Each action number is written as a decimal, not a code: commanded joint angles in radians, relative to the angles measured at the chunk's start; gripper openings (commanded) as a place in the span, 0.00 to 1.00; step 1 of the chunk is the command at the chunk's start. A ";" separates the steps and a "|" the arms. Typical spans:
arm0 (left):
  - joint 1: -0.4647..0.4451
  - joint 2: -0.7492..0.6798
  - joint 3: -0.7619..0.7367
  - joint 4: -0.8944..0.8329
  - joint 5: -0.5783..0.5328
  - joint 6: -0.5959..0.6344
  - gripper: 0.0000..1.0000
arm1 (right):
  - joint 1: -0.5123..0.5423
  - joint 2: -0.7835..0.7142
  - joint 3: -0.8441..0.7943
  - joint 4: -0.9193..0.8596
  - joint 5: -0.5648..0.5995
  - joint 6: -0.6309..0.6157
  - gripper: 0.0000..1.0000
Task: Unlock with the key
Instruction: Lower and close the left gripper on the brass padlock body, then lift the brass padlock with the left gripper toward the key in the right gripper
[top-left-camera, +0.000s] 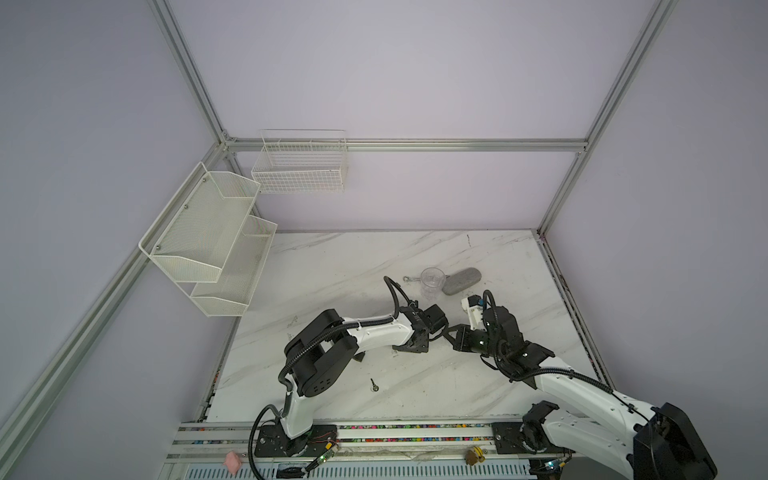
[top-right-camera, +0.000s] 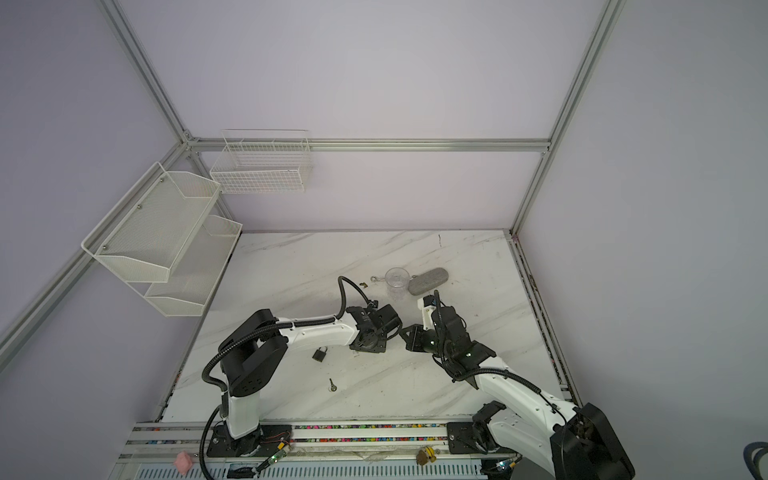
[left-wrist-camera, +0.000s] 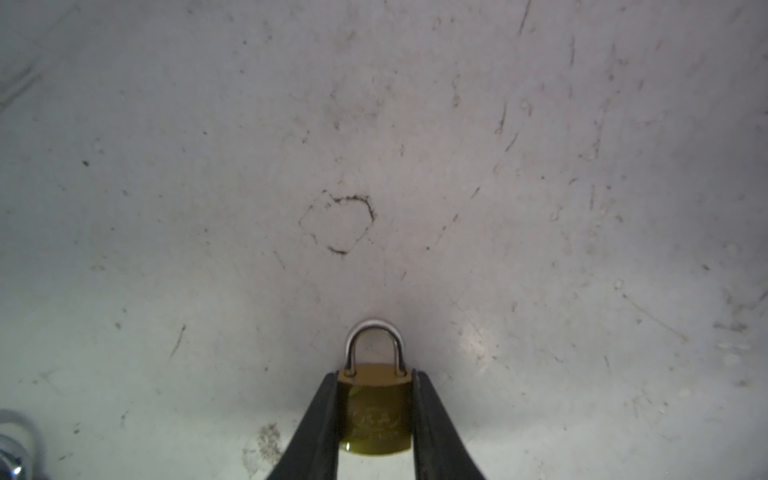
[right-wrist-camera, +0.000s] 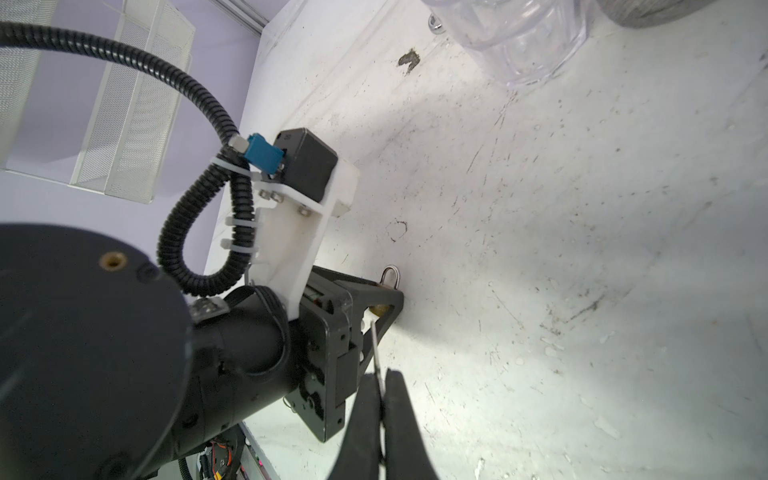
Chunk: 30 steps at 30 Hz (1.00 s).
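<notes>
The left fingers (left-wrist-camera: 322, 415) pinched the brass padlock (left-wrist-camera: 376, 411) by its narrow sides, shackle jutting past their tips over the desk (left-wrist-camera: 540, 208). The right fingers (right-wrist-camera: 399, 415) were pressed together on the key (right-wrist-camera: 375, 351), its thin blade reaching beyond their tips to the padlock's underside; whether it sat inside could not be told.

Left hand (left-wrist-camera: 376, 376) pinching brass padlock (left-wrist-camera: 376, 411) by sides; shackle (left-wrist-camera: 376, 324) forward; scuffed white tabletop (left-wrist-camera: 540, 208) beneath.

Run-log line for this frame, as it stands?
left pincer: shut on padlock | right pincer: shut on key | key tip near padlock base, insertion unclear
</notes>
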 joint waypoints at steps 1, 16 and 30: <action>0.012 0.014 -0.010 -0.015 -0.004 -0.023 0.25 | -0.004 -0.004 0.038 -0.019 -0.016 -0.025 0.00; 0.017 -0.193 -0.071 0.038 -0.021 -0.060 0.00 | -0.005 0.004 0.131 -0.151 -0.004 -0.070 0.00; 0.066 -0.482 -0.217 0.167 0.022 -0.169 0.00 | 0.090 0.075 0.188 -0.159 0.064 -0.046 0.00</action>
